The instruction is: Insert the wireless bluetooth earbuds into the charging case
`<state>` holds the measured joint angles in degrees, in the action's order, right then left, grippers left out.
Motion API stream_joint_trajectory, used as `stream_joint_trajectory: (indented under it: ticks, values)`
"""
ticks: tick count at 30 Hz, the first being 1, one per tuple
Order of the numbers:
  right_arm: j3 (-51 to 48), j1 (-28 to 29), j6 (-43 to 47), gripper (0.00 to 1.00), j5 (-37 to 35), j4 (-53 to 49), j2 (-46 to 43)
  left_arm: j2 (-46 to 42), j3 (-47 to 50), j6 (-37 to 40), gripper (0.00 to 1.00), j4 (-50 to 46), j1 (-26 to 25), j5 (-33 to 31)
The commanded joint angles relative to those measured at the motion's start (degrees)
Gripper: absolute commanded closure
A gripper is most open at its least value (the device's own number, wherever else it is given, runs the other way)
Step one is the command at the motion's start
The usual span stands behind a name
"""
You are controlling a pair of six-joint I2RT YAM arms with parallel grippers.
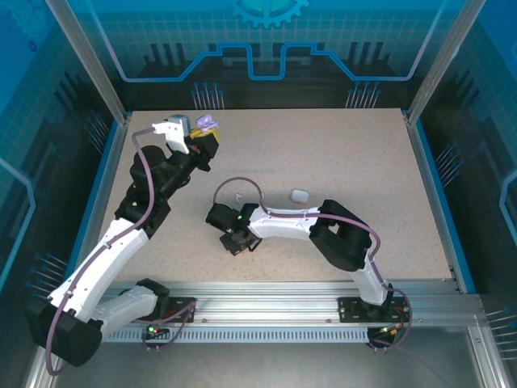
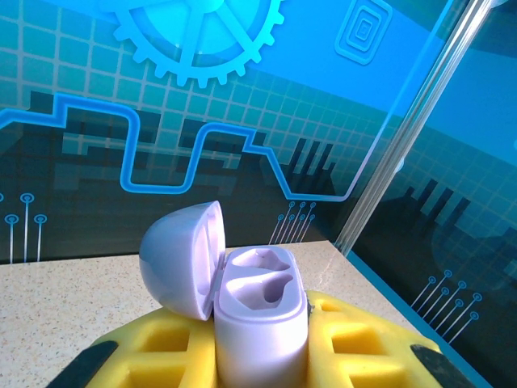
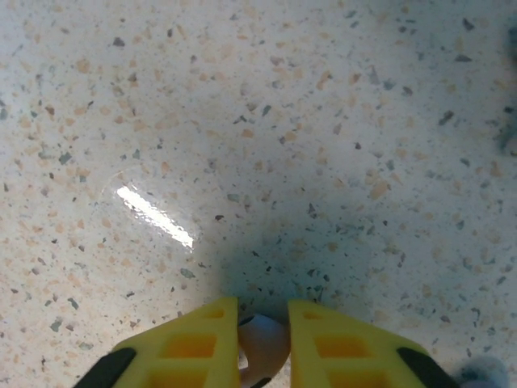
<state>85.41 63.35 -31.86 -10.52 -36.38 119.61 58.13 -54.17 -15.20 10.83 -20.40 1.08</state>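
Observation:
A pale purple charging case [image 2: 260, 331] stands upright between the yellow fingers [image 2: 363, 343] of my left gripper [image 2: 258, 360], which is shut on it. Its lid [image 2: 182, 259] hangs open to the left and both sockets are bare. In the top view that gripper [image 1: 202, 141] holds the case [image 1: 208, 124] up at the back left of the table. My right gripper [image 1: 234, 241] is down at the tabletop in the middle. In the right wrist view its yellow fingers [image 3: 190, 347] press on both sides of a small pale earbud [image 3: 262, 341].
A closed white case [image 1: 299, 195] lies on the speckled table [image 1: 363, 162] right of centre. A tiny white piece [image 1: 240, 197] lies just beyond the right gripper. A blurred pale thing [image 3: 485, 373] sits at the lower right corner of the right wrist view. Blue and dark patterned walls enclose the table.

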Motion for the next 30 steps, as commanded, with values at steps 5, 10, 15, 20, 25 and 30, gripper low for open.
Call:
stream_joint_trajectory:
  ticks: [5, 10, 15, 20, 25, 30]
  values:
    - [-1.21, 1.12, -1.26, 0.89, 0.41, 1.03, -2.23, -0.38, -0.07, -2.11, 1.00, 2.07, 0.54, 0.84]
    - [-1.12, 0.89, -0.47, 0.89, 0.29, 0.72, -3.75, -0.64, 0.25, -2.11, 1.00, 2.08, 0.54, 1.65]
    - [-1.69, 0.88, 0.46, 0.89, -1.79, 0.12, -4.44, -0.84, 0.71, -2.03, 1.00, 1.67, 0.54, 2.08]
    - [-1.59, 0.82, 1.87, 0.90, -2.14, -0.71, -4.00, -1.09, 1.17, -2.37, 1.00, 1.83, 0.54, 2.69]
    - [-0.82, 0.90, -0.65, 0.77, -1.83, -1.49, -3.70, -1.26, 1.35, -2.55, 1.00, 1.89, 0.58, 3.14]
    - [-1.10, 0.87, -4.27, 0.66, -1.19, -1.04, -6.39, -1.26, 1.34, -2.86, 1.00, 1.83, 0.58, 3.31]
